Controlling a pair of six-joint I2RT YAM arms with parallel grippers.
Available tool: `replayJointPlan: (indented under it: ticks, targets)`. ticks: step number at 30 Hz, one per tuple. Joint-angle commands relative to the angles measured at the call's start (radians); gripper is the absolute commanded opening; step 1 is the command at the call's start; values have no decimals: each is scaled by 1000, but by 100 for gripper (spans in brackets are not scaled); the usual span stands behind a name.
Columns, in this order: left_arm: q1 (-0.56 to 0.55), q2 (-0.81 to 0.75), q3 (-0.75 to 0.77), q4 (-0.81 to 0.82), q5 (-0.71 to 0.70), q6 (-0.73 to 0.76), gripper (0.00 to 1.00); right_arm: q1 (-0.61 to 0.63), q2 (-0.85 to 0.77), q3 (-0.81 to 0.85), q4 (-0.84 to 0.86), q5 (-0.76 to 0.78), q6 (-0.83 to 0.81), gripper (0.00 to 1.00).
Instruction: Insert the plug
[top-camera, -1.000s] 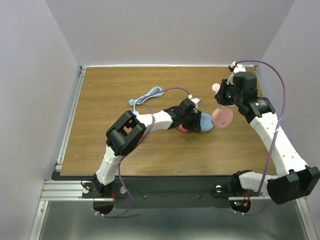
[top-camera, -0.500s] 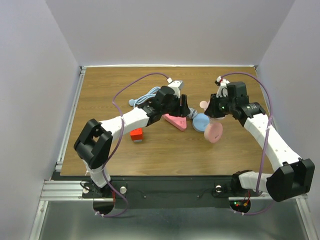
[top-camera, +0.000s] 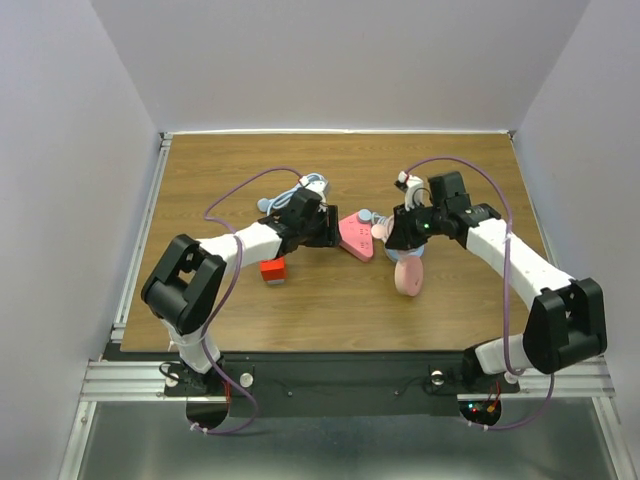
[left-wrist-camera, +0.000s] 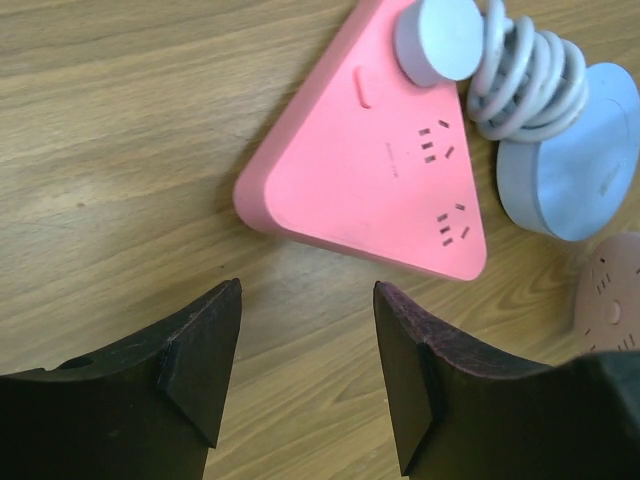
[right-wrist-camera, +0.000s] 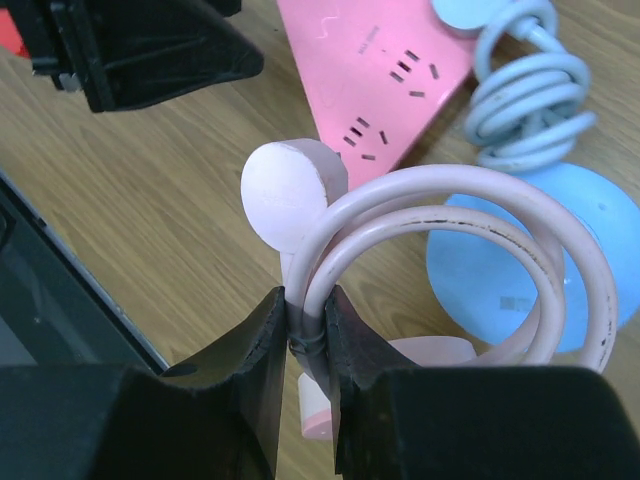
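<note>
No legible text (only tiny blurred marks on the pink power strip (left-wrist-camera: 370, 180) and blue disc (left-wrist-camera: 575, 170))

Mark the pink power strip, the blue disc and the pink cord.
pink power strip (left-wrist-camera: 385, 180), left wrist view, top face centre.
blue disc (left-wrist-camera: 575, 165), left wrist view, flat top.
pink cord (right-wrist-camera: 450, 178), right wrist view, top of loop.

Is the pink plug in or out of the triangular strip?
Out. The pink plug is held off the strip, its cable pinched in the right gripper; visible slots empty.
</note>
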Motion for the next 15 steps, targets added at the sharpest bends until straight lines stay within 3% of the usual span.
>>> replayJointPlan:
  ticks: [1,15]
  targets:
    - [14,8,-15,66,19,-3,66,58,15,-15,99,-39,-49,2]
    - [43,120,49,126,32,-19,67,93,189,-9,142,76,-86,1]
